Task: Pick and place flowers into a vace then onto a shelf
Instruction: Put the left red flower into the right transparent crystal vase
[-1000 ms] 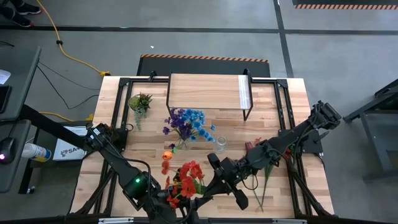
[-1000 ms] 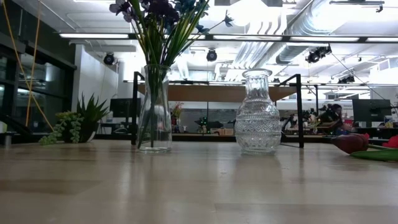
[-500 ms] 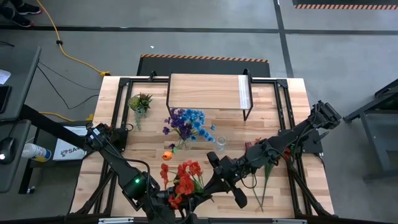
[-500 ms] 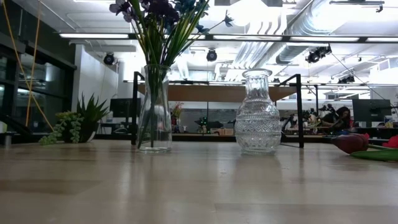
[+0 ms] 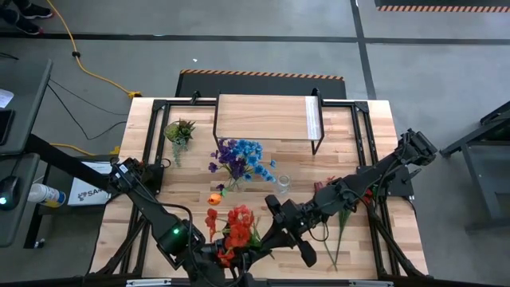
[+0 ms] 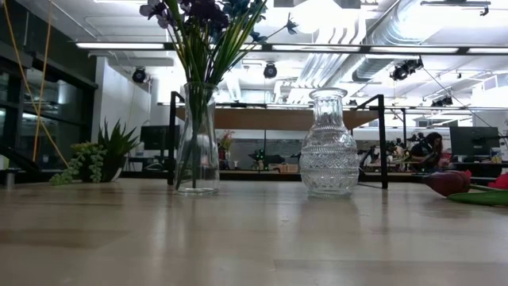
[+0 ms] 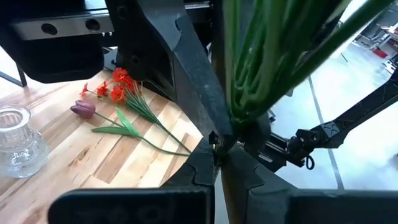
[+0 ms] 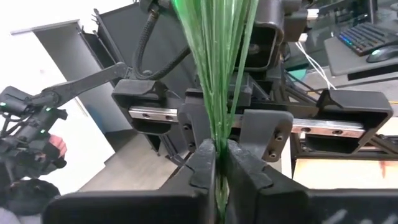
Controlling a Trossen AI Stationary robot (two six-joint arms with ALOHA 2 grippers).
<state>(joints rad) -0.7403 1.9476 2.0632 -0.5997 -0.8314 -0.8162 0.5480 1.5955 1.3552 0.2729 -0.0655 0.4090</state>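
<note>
A bunch of red and orange flowers (image 5: 236,226) hangs above the table's near middle, clear of the wood. Both grippers meet at its green stems: my left gripper (image 5: 237,255) from the near left, my right gripper (image 5: 268,236) from the right, each shut on them. A tall glass vase of blue and purple flowers (image 5: 237,159) (image 6: 197,135) stands mid-table, with an empty patterned glass vase (image 5: 283,184) (image 6: 329,144) beside it. The shelf (image 5: 267,118) stands at the far middle. More red and maroon flowers (image 5: 341,209) (image 7: 121,102) lie flat on the table at the right. My left gripper pinches the bundle of green stems (image 7: 241,115) between its two fingers, which lie across the stems. The stems fan out past the fingers, and the bunch is held clear of the table. My right gripper pinches the same bundle of green stems (image 8: 216,121) between its two fingers (image 8: 202,163), coming in about level from the table's right. Its fingers lie across the stems, which spread out beyond them.
A small spiky green plant (image 5: 179,130) (image 6: 103,151) sits at the far left. A lone orange bloom (image 5: 214,198) lies near the filled vase. Black frame rails run along the table's left and right edges (image 5: 370,171).
The red blooms have shifted a little toward the table's left and drawn closer together. Both arms have kept their places.
</note>
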